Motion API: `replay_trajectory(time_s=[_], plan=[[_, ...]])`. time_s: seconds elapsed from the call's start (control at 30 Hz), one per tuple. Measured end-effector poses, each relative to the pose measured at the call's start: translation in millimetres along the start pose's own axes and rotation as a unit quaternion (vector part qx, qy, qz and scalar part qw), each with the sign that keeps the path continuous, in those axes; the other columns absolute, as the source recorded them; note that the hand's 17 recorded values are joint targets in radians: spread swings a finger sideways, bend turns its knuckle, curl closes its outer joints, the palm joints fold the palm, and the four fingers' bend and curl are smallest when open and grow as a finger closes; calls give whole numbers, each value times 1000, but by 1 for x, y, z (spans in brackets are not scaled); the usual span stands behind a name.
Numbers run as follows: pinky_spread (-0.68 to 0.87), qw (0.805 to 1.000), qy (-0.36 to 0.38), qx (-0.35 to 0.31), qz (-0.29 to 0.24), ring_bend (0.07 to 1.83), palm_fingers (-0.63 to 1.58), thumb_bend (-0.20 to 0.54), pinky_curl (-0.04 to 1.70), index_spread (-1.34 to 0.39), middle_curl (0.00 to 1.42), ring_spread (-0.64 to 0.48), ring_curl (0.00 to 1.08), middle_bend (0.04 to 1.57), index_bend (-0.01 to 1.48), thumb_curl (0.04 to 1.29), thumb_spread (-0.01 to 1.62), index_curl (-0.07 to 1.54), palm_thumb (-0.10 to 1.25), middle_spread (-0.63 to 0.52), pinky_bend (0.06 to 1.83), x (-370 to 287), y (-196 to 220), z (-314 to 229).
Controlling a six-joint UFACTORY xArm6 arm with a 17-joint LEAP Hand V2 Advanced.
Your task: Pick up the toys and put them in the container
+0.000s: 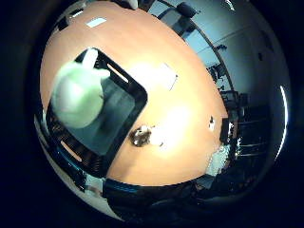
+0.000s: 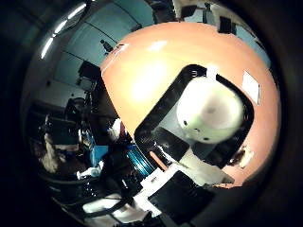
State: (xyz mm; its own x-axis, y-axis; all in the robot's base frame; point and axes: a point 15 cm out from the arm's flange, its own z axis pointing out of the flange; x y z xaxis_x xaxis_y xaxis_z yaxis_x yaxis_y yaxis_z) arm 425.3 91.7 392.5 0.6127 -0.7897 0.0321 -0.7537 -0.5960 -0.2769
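Observation:
A pale, rounded white toy (image 1: 78,92) is close to my palm, over a black container (image 1: 123,114) that stands on the orange table (image 1: 180,114). In the little finger side view it overlaps the container's rim. In the thumb side view the toy (image 2: 210,109) sits within the outline of the container (image 2: 163,118). A small dark and white toy (image 1: 141,136) lies on the table beside the container.
White sheets of paper (image 1: 169,76) lie on the table away from the container, and another shows in the thumb side view (image 2: 251,85). Chairs and room clutter (image 1: 237,123) stand round the table's edge.

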Motion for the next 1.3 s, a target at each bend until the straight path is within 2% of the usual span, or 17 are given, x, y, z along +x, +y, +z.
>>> replay_trajectory(time_s=[0.33,0.63,0.93,1.3], plan=[[507,1000,-5,-17,-7,557,270,-28,501,-452,399,-15,292,338,165,288,1008,332,496,-120,469,1,11,1],[499,999,6,-39,25,523,272,-30,435,-428,376,2,256,334,166,285,994,297,465,-113,470,54,51,-26],[475,993,58,-86,55,487,251,-28,381,-420,364,19,236,321,162,285,993,284,460,-91,470,128,106,-46],[422,977,66,-180,91,431,202,-27,325,-412,353,57,228,284,161,285,994,279,462,-60,439,195,178,-8]])
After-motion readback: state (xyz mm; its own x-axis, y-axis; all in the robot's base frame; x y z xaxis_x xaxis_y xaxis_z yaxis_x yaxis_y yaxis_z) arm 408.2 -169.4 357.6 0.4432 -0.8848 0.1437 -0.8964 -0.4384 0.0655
